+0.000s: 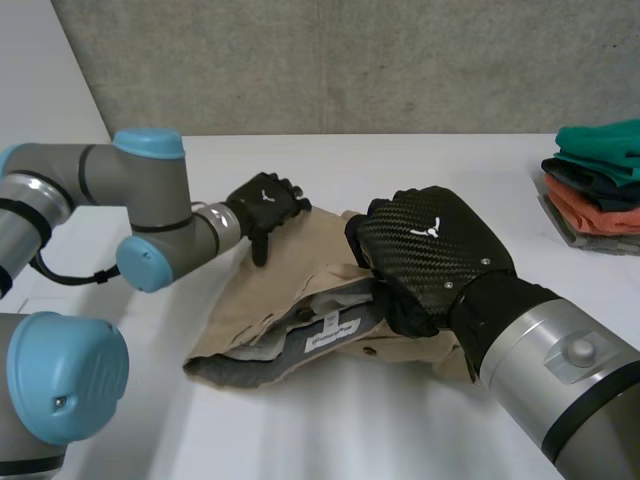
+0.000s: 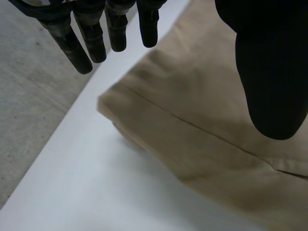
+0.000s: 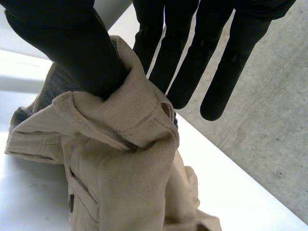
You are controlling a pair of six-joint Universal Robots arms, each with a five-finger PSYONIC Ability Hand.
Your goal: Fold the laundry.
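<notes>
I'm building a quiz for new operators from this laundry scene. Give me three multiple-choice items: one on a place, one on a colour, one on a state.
1. Where is the pile of folded clothes?
A on the floor; B beside the left arm; C at the table's far right edge.
2. What colour are the trousers?
A beige; B blue; C red.
3. What is the right hand doing?
A hanging open in the air; B pinching a fold of the trousers; C curled, holding nothing.

C: the head view shows the pile there.
A: the cloth is beige in every view.
B: its thumb and fingers clamp a fold.
</notes>
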